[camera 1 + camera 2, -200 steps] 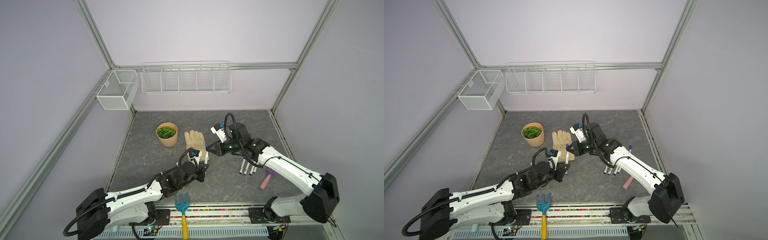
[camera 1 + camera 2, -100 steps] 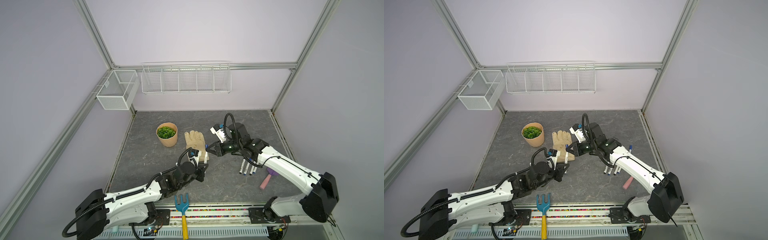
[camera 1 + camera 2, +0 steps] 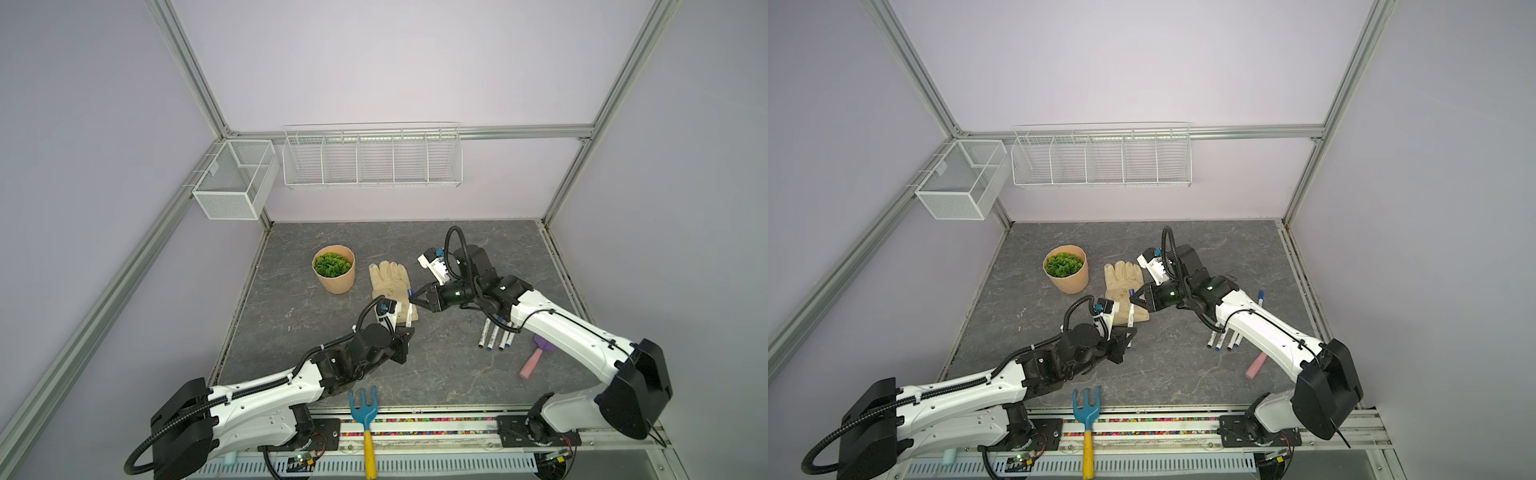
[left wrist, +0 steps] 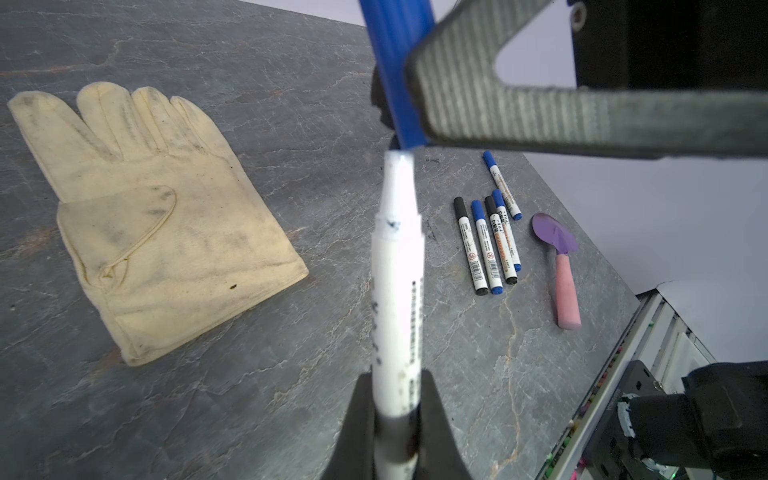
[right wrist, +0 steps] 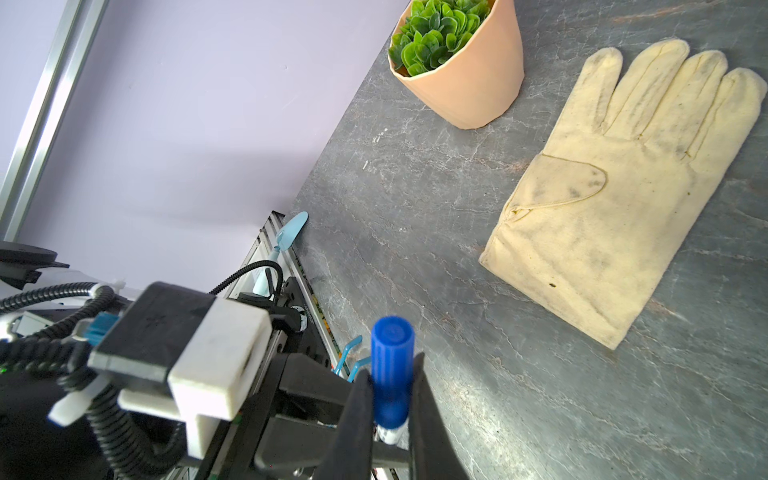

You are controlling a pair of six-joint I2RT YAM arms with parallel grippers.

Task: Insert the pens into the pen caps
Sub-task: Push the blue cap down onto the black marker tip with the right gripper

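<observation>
The left fingers (image 4: 357, 419) pinch a white marker pen (image 4: 397, 291) near its back end, holding it up off the counter (image 4: 270, 395). The right fingers (image 5: 428, 415) are clamped on a blue pen cap (image 5: 391, 361). The pen's narrow tip meets the cap's open end, close by a cream work glove (image 4: 166, 232). Five capped pens (image 4: 486, 249) lie on the counter beside a purple trowel (image 4: 555, 237).

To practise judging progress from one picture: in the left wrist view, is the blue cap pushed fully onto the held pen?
No: the blue cap only meets the tip of the pen, whose tapered white neck shows bare.
</observation>
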